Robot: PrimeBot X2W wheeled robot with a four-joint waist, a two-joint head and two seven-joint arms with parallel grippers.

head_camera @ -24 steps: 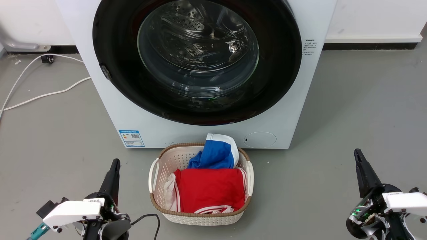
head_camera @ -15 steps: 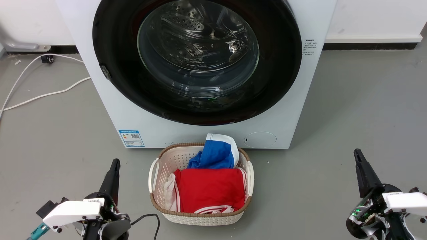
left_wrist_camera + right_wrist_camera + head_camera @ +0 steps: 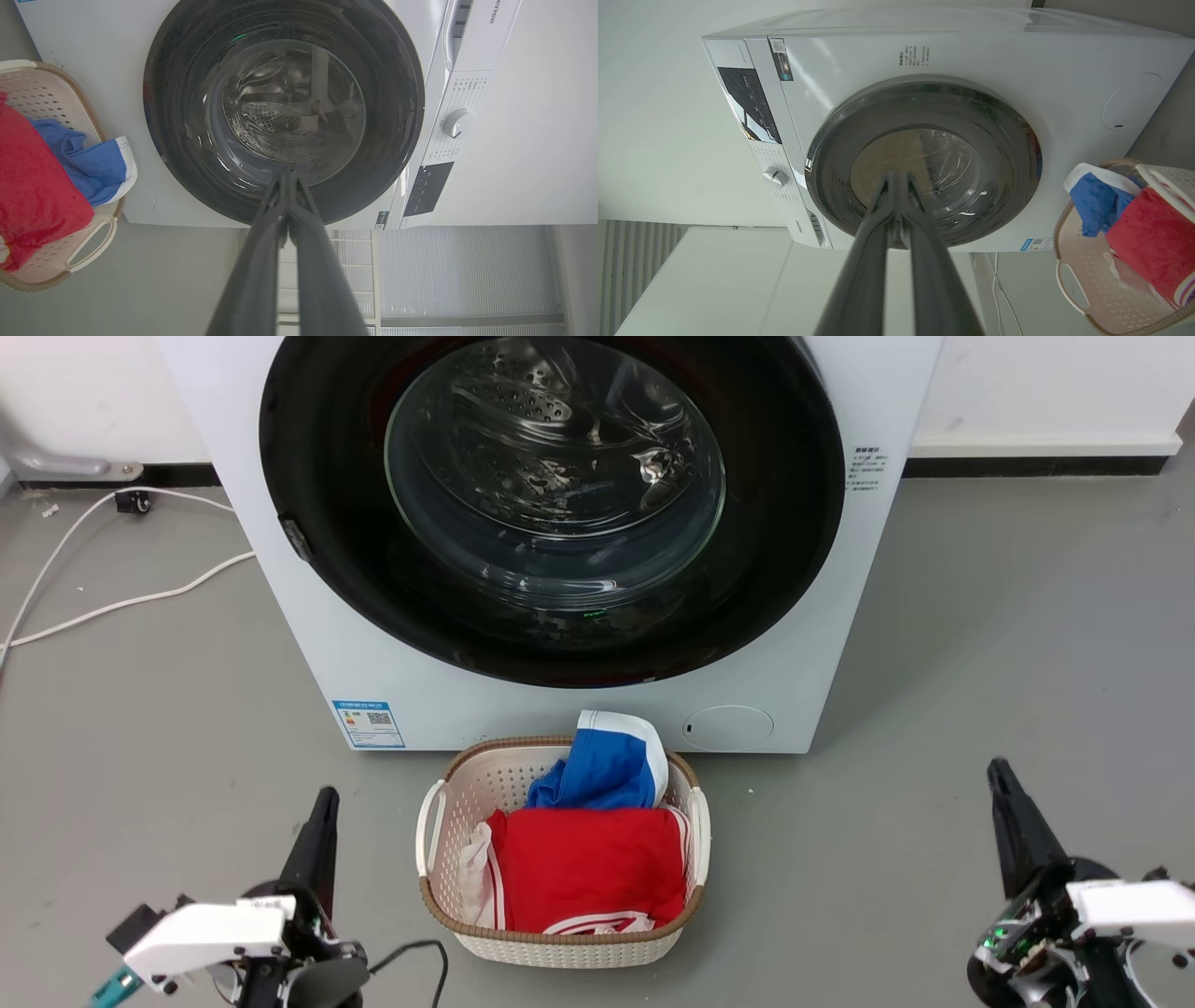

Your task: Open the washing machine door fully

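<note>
In the head view, the washer (image 3: 308,644) stands on the grey floor (image 3: 980,616) with its door (image 3: 553,495) shut flat against the front, and the drum shows through the glass. Just before it sits a basket (image 3: 560,947) holding a red cloth (image 3: 588,868) and a blue cloth (image 3: 602,770). The left gripper (image 3: 326,795) hangs at lower left and the right gripper (image 3: 998,767) at lower right. They are on either side of the basket, well apart from the door, and point toward the washer. In the left wrist view, that gripper's fingers meet at the tips with nothing between them and are seen against the door's glass edge. The basket lies off to one side. In the right wrist view, the fingers likewise press together, empty, and line up with the door's glass, and the door lies closed in its ring.
</note>
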